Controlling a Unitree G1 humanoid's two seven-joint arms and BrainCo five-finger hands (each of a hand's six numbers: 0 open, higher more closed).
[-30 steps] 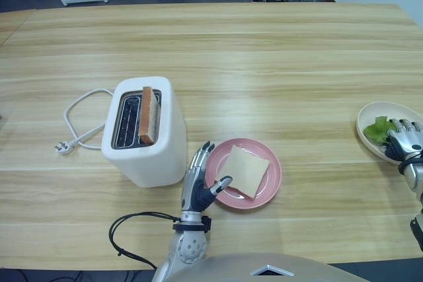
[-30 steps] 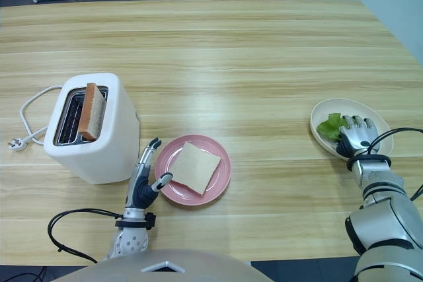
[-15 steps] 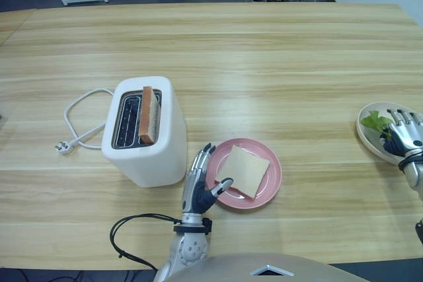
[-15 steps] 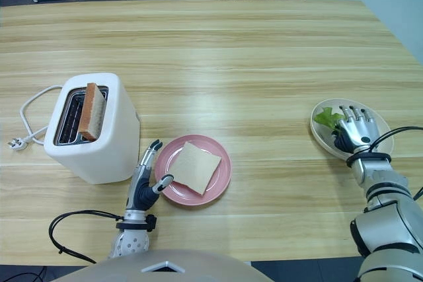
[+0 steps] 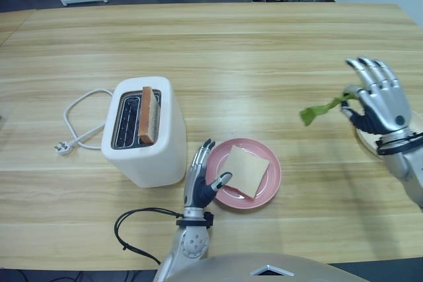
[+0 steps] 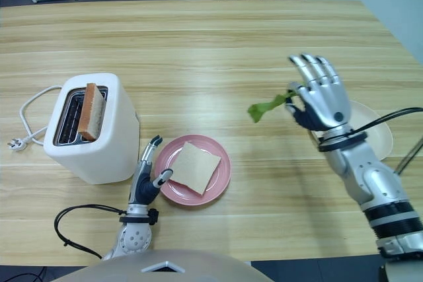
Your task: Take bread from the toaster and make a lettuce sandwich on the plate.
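Fingers (image 6: 317, 76) of right hand (image 6: 322, 100) mostly spread, thumb pinching lettuce (image 6: 267, 107) above surface; leaf hangs out toward left. Bread (image 5: 244, 171) on plate (image 5: 273, 185) lies left of it and nearer robot, so carry your lettuce that way. Left hand (image 5: 201, 183) open, beside plate, holding nothing.

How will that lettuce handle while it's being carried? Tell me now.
Probably floppy: the lettuce hangs limp and trails sideways from where the right hand pinches it. Likely very light, since a pinch at one end carries it. It may tear or slip, as the hold looks small.
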